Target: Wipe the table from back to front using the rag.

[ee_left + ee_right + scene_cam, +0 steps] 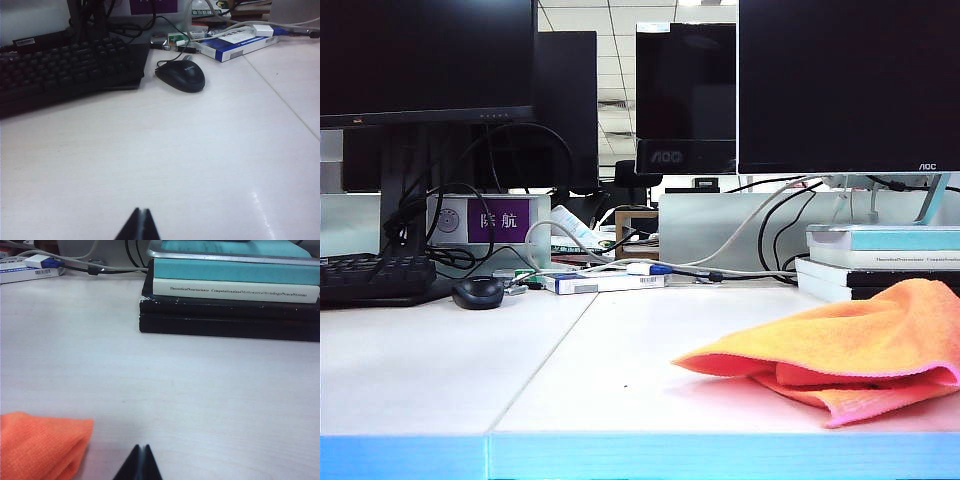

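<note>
The orange rag (850, 345) lies crumpled on the white table (470, 360) at the front right, its pinkish underside showing along the edge. In the right wrist view a folded part of the rag (40, 445) lies close beside my right gripper (140, 447), which is shut and holds nothing. My left gripper (141, 210) is shut too, above bare table (165, 150), with the rag out of that view. Neither gripper shows in the exterior view.
A black keyboard (60, 65) and a black mouse (182, 76) sit at the back left. A blue and white box (237, 45) and cables lie behind. A stack of books (230, 295) stands at the back right. Monitors (840, 85) rise behind.
</note>
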Motion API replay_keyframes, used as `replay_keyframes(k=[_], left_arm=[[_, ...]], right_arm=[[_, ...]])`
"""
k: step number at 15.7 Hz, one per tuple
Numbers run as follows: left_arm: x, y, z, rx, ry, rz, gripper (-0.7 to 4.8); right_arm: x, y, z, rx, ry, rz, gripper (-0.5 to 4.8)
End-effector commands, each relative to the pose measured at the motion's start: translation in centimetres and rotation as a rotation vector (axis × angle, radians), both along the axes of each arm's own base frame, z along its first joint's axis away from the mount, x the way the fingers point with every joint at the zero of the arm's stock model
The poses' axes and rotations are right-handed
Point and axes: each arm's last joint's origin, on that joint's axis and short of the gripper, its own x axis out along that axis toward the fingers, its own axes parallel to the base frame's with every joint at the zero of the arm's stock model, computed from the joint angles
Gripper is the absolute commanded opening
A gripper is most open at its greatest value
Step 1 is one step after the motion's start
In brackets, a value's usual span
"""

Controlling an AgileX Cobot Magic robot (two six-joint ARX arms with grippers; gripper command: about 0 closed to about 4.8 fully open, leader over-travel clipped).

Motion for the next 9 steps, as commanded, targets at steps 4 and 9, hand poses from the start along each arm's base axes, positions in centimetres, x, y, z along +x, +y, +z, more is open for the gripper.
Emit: replay_keyframes(k=[4, 9], left_arm=[[0.0, 0.0, -0.3, 0.002, 0.015, 0.003, -0.06], [-0.3, 0.1, 2.4, -0.158, -0.081, 0.036, -0.06]], right_arm=[[0.0, 0.1, 0.2, 0.014, -0.034, 0.047, -0.01], [-0.7, 0.0, 3.4, 0.122, -0.13, -0.002, -0.02]])
